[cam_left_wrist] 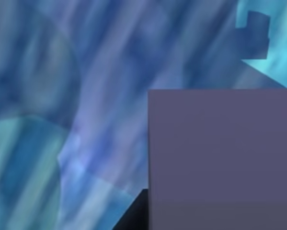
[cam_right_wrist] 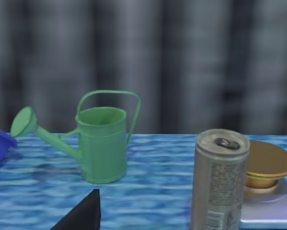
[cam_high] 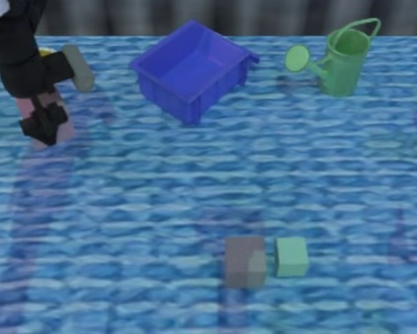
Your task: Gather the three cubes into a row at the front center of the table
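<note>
A big blue bin (cam_high: 192,69) is sitting at the far middle of the table (cam_high: 124,229), open side up, and a green watering can (cam_high: 342,59) is standing to its right at the far edge, spout pointing toward the bin. Both are lying well apart from the near centre, so neither is blocking that area. In the right wrist view a silver drinks can (cam_right_wrist: 220,184) is standing upright just beside a brass-coloured bell (cam_right_wrist: 267,167) on a pale base; the top view is not showing either.

Three cubes are showing. The grey cube (cam_high: 245,261) and the mint-green cube (cam_high: 292,256) are resting side by side at the near centre, almost touching, grey to the left. The pale pink cube (cam_high: 51,118) is sitting at the far left, close to the table's left edge, largely hidden under the left gripper (cam_high: 41,124), whose dark fingers are straddling it and pressing on it. The left wrist view is showing a large flat cube face (cam_left_wrist: 222,158) filling the lower right of its frame, dusky purple there.

Wide open table is lying between the pink cube and the near pair, with bare room left of the grey cube. The right gripper is out of the top view, and its fingers' state cannot be told.
</note>
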`<act>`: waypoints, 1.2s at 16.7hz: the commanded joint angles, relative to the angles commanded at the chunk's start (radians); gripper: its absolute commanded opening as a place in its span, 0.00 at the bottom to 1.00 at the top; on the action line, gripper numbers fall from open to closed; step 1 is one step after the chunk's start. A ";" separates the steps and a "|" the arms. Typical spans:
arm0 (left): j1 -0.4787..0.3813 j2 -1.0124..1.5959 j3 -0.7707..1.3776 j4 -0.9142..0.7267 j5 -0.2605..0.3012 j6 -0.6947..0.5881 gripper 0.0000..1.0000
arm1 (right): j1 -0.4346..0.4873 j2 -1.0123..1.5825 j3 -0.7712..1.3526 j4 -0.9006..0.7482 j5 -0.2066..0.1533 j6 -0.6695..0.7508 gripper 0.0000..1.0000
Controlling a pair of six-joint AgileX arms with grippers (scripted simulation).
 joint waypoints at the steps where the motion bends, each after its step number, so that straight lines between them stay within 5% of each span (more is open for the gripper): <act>1: 0.002 -0.007 0.009 -0.011 0.001 -0.002 0.00 | 0.000 0.000 0.000 0.000 0.000 0.000 1.00; 8: -0.060 -0.067 -0.063 0.015 -0.003 -0.008 0.00 | 0.000 0.000 0.000 0.000 0.000 0.000 1.00; 20: -0.532 -0.559 -0.758 0.198 -0.006 -0.066 0.00 | 0.000 0.000 0.000 0.000 0.000 0.000 1.00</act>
